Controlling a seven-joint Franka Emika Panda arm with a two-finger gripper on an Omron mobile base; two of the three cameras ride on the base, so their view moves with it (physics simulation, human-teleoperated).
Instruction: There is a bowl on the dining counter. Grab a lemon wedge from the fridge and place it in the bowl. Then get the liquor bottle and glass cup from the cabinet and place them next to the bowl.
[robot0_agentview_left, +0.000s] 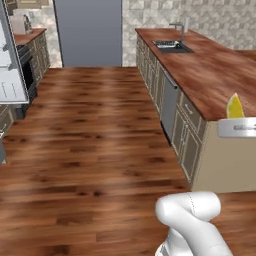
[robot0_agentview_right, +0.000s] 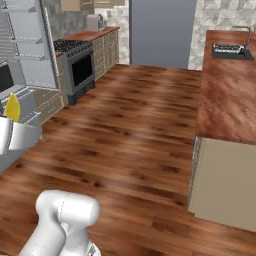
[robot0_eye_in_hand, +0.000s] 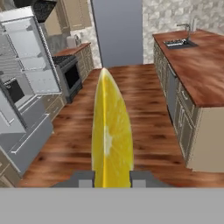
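**Lemon wedge held in the gripper, out over the kitchen floor**

The gripper (robot0_eye_in_hand: 112, 178) is clamping narrowly on a yellow lemon wedge (robot0_eye_in_hand: 111, 131), its two dark fingertips (robot0_eye_in_hand: 83, 178) pressing against the wedge's lower end from either side. The wedge is standing upright between them, its pale cut face turned toward the hand camera and its pointed tip reaching upward.

In the left base view the wedge (robot0_agentview_left: 234, 107) is showing at the right edge, sitting just above the white hand and in front of the near end of the wooden counter (robot0_agentview_left: 215, 70). In the right base view it (robot0_agentview_right: 12, 108) is appearing at the left edge, above the hand.

Ahead, the wooden floor (robot0_eye_in_hand: 144, 127) is stretching toward a grey panel on the far wall. The long counter is running along the right with a sink (robot0_eye_in_hand: 177, 43) at its far end. On the left, the fridge door (robot0_eye_in_hand: 33, 57) is standing open, with a stove (robot0_agentview_right: 77, 65) beyond it.
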